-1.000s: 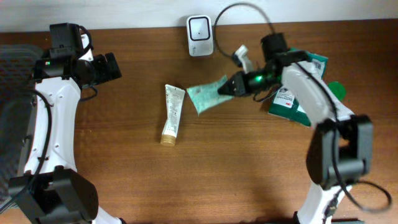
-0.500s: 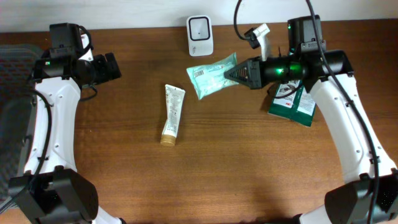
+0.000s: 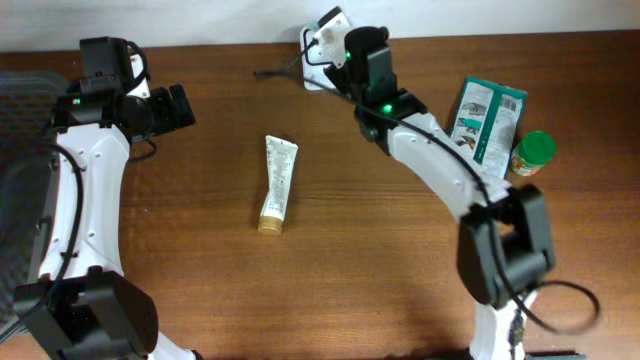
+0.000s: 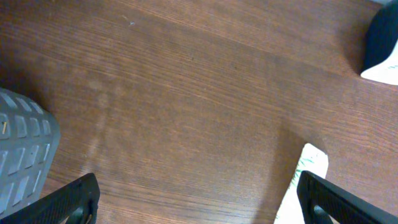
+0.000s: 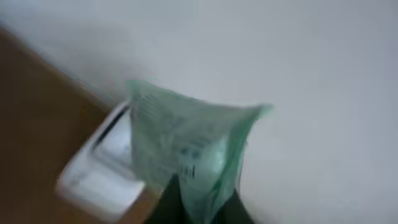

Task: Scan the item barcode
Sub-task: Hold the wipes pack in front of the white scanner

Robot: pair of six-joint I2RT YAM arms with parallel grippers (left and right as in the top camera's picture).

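Right end effector (image 5: 200, 208), at the bottom edge of the blurred wrist view, is closed on a green pouch (image 5: 186, 143), whose print is too smeared to read. Lower left of the pouch sits a white scanner (image 5: 99, 177) on the desk (image 4: 186, 93). From overhead, at upper centre, the right arm hides the pouch and most of the scanner. Left end effector (image 3: 181, 105), upper left, stands wide open, holding nothing. Its fingertips (image 4: 71, 202) are in full view from overhead. A tube (image 3: 277, 183) lies mid-desk.
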